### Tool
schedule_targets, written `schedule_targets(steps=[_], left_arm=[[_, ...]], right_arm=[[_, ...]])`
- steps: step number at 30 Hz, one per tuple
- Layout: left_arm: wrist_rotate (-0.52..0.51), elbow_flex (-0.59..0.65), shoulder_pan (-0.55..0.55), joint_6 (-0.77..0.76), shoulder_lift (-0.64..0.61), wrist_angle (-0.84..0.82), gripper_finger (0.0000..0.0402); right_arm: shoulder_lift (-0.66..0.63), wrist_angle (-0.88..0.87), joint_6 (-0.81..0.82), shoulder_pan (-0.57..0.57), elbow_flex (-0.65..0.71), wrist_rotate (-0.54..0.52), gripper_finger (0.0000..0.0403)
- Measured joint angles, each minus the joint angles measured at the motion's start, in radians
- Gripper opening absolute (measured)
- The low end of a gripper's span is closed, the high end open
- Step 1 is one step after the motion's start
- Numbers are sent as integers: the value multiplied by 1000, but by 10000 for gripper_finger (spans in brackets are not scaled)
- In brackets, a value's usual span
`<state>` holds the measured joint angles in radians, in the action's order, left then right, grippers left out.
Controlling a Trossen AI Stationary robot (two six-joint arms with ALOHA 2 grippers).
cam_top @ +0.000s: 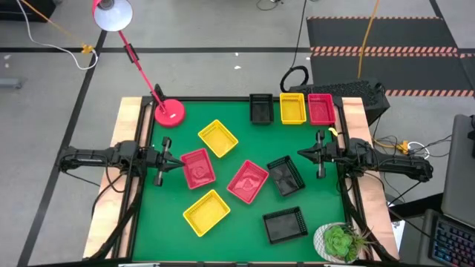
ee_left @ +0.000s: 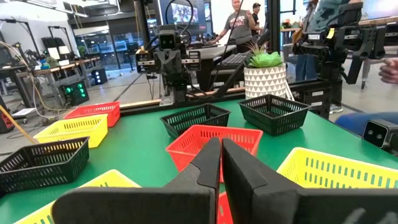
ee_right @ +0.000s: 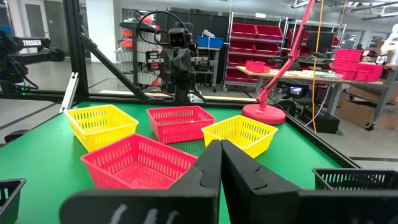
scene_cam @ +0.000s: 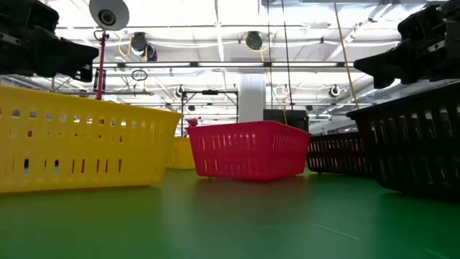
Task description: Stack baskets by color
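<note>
The green-surfaced tabletop (cam_top: 245, 222) with pale wooden side edges carries all nine small slotted plastic baskets, none stacked on another.

The two dark arms reach in from opposite sides at mid-table. The left end effector (cam_top: 165, 162) hovers at the left edge of the green surface, just beside a red-pink basket, its two fingers pressed together and holding nothing. The right end effector (cam_top: 320, 154) hangs at the right edge, fingers likewise together and empty.

A red desk lamp with a white shade (cam_top: 113, 13) leans over the far left corner, its round red base (cam_top: 169, 113) resting on the green surface. A green potted plant in a white patterned pot (cam_top: 340, 242) sits at the near right corner.

Along the far edge, three baskets stand side by side in a row: a black basket (cam_top: 260, 108), a yellow basket (cam_top: 292, 108) and a red-pink basket (cam_top: 321, 108).

The other six lie scattered at angles across the middle. A second yellow basket (cam_top: 217, 138) lies left of centre, with a second red-pink basket (cam_top: 197, 167) nearer the left arm. A third red-pink basket (cam_top: 247, 181) is touching or almost touching a second black basket (cam_top: 286, 176). Nearer the front lie a third yellow basket (cam_top: 206, 212) and a third black basket (cam_top: 285, 225).
</note>
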<state>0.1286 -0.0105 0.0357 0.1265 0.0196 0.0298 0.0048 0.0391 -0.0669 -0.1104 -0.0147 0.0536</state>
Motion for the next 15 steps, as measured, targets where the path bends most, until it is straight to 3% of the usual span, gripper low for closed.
schedule_targets(steps=[15], left_arm=[[0,0,0,0,0,0,19]], right_arm=[[0,0,1,0,0,-1,0]])
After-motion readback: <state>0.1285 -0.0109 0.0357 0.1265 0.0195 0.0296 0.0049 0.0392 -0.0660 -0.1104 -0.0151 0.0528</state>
